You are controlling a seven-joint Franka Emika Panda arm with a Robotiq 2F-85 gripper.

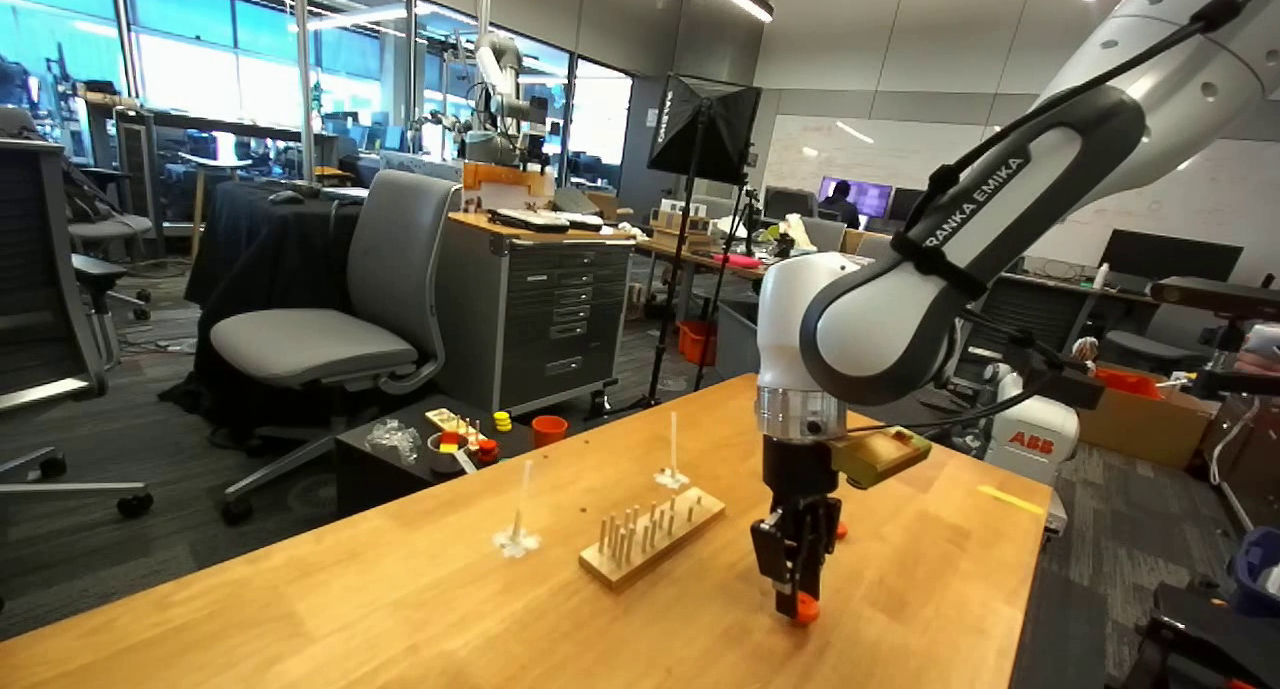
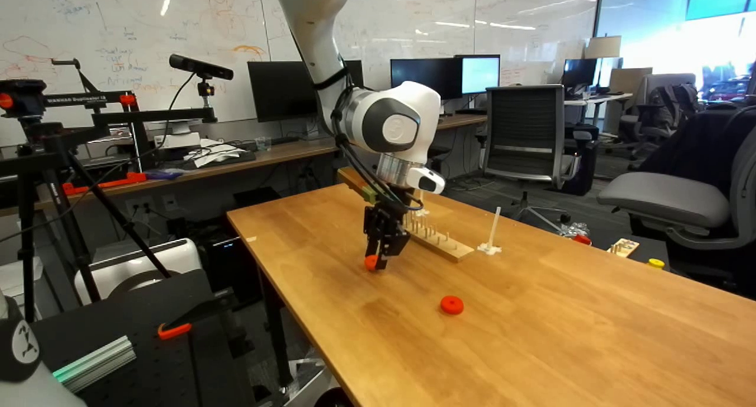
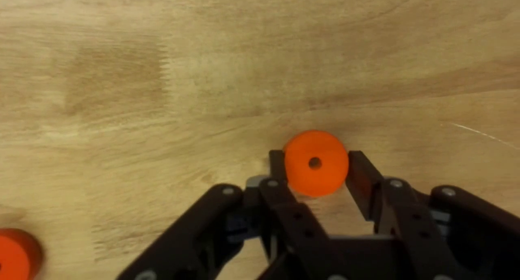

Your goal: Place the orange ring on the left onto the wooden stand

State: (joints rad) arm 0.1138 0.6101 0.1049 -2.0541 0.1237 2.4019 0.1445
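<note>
The orange ring (image 3: 298, 182) lies between the fingertips of my gripper (image 3: 315, 161) in the wrist view, and both fingers touch its sides. Its small centre hole faces the camera. In both exterior views the ring (image 1: 806, 610) (image 2: 370, 263) shows at the tips of my gripper (image 1: 797, 601) (image 2: 378, 261), low at the table surface; I cannot tell whether it is lifted. The wooden stand (image 1: 676, 539), a pale oblong base with several upright pegs, stands on the table beside the gripper. It also shows in an exterior view (image 2: 453, 251), its far part hidden behind the gripper.
A second, similar orange ring (image 2: 452, 305) lies on the table, partly in the wrist view (image 3: 14, 255) and mostly hidden behind the gripper in an exterior view (image 1: 842, 531). Two thin single pegs (image 1: 521, 504) (image 1: 673, 449) stand taped to the table past the stand.
</note>
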